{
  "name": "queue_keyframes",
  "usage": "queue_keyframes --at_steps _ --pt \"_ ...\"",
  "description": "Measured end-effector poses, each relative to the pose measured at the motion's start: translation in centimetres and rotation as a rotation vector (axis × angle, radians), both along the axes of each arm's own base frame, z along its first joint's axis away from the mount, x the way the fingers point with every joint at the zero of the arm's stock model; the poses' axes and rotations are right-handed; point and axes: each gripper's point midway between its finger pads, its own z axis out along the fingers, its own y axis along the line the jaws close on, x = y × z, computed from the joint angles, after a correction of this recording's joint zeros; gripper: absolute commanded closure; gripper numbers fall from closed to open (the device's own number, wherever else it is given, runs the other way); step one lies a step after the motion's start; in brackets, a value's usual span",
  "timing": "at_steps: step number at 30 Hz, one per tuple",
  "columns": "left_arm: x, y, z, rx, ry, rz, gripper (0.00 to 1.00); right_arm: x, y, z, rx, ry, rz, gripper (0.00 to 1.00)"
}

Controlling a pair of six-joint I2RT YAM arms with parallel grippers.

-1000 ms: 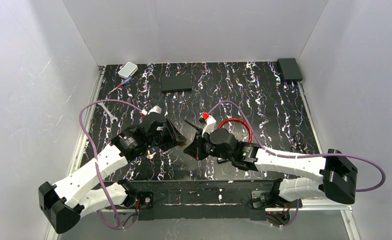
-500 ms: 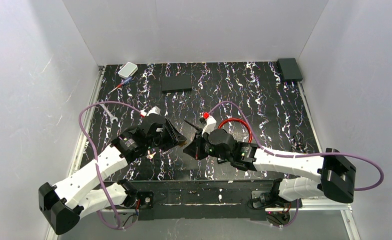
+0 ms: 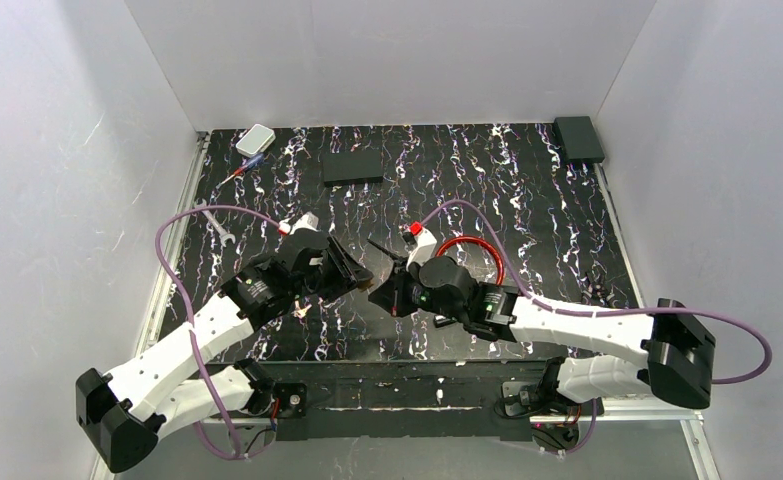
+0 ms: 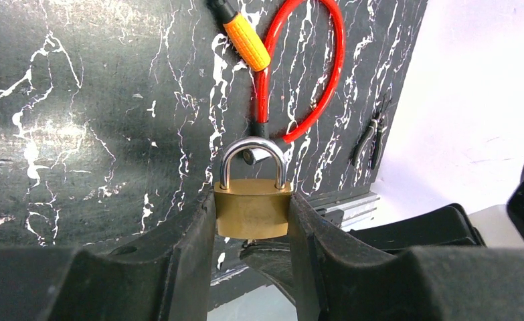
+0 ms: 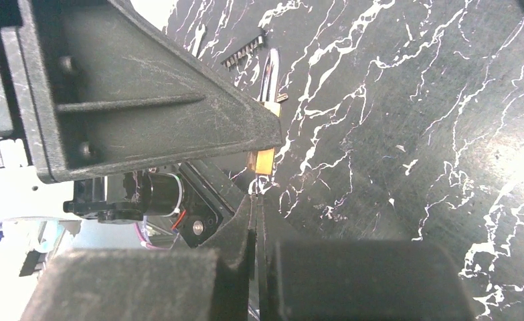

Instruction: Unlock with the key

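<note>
Left gripper (image 4: 252, 215) part-open jaws clamp small brass padlock (image 4: 252, 206); right gripper (image 5: 255, 200) jaws closed on key. Slim orange-bodied black-tipped item (image 4: 245, 43) lies on tabletop (image 4: 78, 100), padlock's twelve o'clock. Risk: closed jaws knock padlock askew.

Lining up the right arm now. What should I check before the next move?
1. Grip: the left claw clamps the brass padlock: ok.
2. Lock state: the shackle is closed, not yet opened: ok.
3. Tool in hand: ok; the right claw holds the key.
4. Load: the right claw is shut; holding the key: ok.
5. Position of the keyhole: cannot tell, hidden.
</note>
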Motion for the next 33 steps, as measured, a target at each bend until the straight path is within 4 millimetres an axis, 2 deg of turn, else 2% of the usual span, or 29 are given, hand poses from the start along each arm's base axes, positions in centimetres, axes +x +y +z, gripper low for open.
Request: queue_keyframes --at_steps 9,14,19,23,27,33 --pt "-0.4 0.2 -0.5 0.01 0.017 -0.005 1.0 1.1 -1.0 2.0 0.023 -0.036 -0.052 0.99" --pt "-0.5 0.1 -0.6 0.007 0.029 -0.001 1.0 1.4 -0.8 2.4 0.045 -0.039 -0.06 0.99" --pt "-0.4 0.7 -1.0 -0.01 0.073 0.084 1.0 1.3 -0.5 2.2 0.063 -0.024 -0.053 0.99" --pt "-0.6 1.2 -2.1 -0.04 0.129 0.173 1.0 1.3 -0.7 2.1 0.085 -0.02 -0.064 0.99" --pt "-0.6 1.1 -2.3 -0.081 0.178 0.235 1.0 1.5 -1.5 1.5 0.086 -0.019 -0.095 0.99" --pt "-0.3 0.4 -2.2 -0.164 0.261 0.326 1.0 2.0 -2.3 1.8 0.113 -0.029 -0.145 0.99"
